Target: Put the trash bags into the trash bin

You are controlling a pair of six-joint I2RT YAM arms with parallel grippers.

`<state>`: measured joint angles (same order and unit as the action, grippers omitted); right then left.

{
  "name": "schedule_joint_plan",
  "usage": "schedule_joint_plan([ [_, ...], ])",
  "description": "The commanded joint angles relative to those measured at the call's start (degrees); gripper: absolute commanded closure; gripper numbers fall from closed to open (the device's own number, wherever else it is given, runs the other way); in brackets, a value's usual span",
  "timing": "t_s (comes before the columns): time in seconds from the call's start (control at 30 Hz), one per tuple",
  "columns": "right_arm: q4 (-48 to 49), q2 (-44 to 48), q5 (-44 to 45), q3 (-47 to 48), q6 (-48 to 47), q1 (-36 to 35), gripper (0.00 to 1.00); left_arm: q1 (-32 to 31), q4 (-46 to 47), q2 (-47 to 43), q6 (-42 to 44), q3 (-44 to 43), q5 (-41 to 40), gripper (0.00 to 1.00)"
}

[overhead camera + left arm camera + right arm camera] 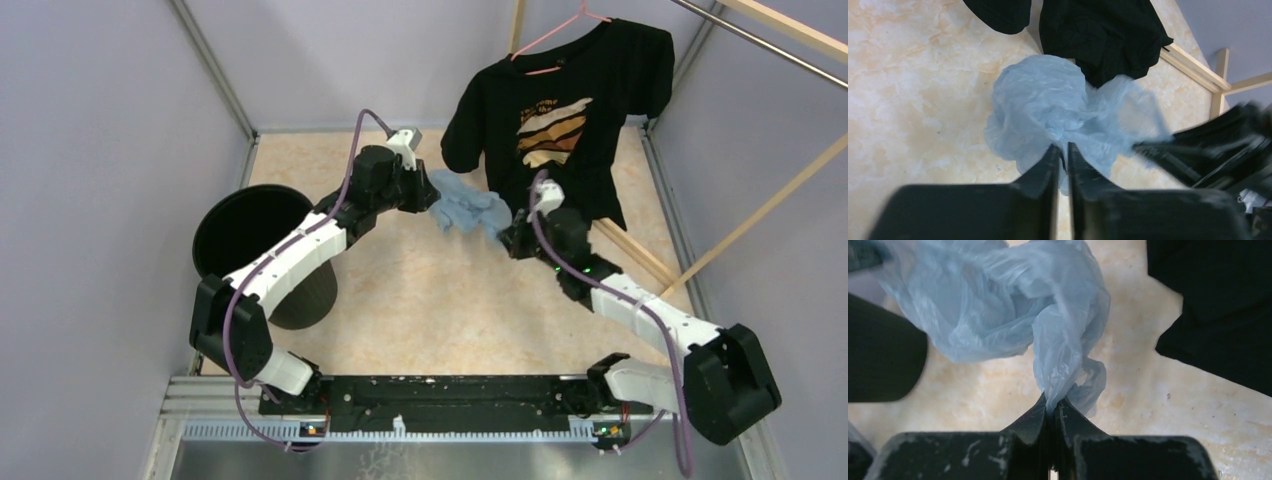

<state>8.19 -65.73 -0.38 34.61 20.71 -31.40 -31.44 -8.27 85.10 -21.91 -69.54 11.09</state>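
pale-blue bag [468, 208] hangs between two tools, well away from the bin [250, 235]

top view: the crumpled bag sits above the marbled desk [440, 300], between the left tool [432, 192] and the right tool [510, 238], which meet it from opposite sides. the round black bin stands at the left edge of the desk, under the left arm's forearm and well apart from the bag. a black printed t-shirt [570, 110] hangs on a pink hanger [560, 35] just behind the bag.

left wrist view: the left tool [1062, 149] has its fingers [1045, 167] a narrow slit apart, with the bag's [1048, 110] film running into the slit at the tips. whether they pinch it, i cannot tell. the t-shirt hem [1098, 35] hangs beyond the bag, and the other arm is a dark blur at the right.

right wrist view: the right tool [1052, 402] is pressed together on a twisted tail of the bag [998, 300], whose bulk billows up and to the left above the desk [1148, 405]. the t-shirt [1218, 315] fills the right side.
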Motion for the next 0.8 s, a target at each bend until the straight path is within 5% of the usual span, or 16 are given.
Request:
schedule_joint_plan([
  [0.0, 2.33, -2.49, -35.10, 1.82, 13.76, 13.08, 1.00, 0.29, -0.18, 0.30, 0.82, -3.11, 1.58, 0.55],
  [0.1, 2.27, -5.54, -46.96, 1.82, 17.72, 16.24, 1.00, 0.31, -0.70, 1.42, 0.82, -3.81, 3.13, 0.19],
  [0.23, 6.12, -4.48, -49.56, -1.55, 23.68, 18.87, 1.00, 0.24, -1.41, 2.77, 0.91, -4.39, 3.61, 0.02],
  [0.47, 9.65, -6.83, -51.42, -2.67, 27.25, 23.98, 1.00, 0.31, -3.59, 8.16, -0.92, -5.86, 5.34, 0.04],
  [0.77, 8.27, -7.17, -50.77, -2.78, 25.10, 24.80, 1.00, 0.66, -4.82, 13.16, -1.50, -7.04, 7.44, 0.33],
])
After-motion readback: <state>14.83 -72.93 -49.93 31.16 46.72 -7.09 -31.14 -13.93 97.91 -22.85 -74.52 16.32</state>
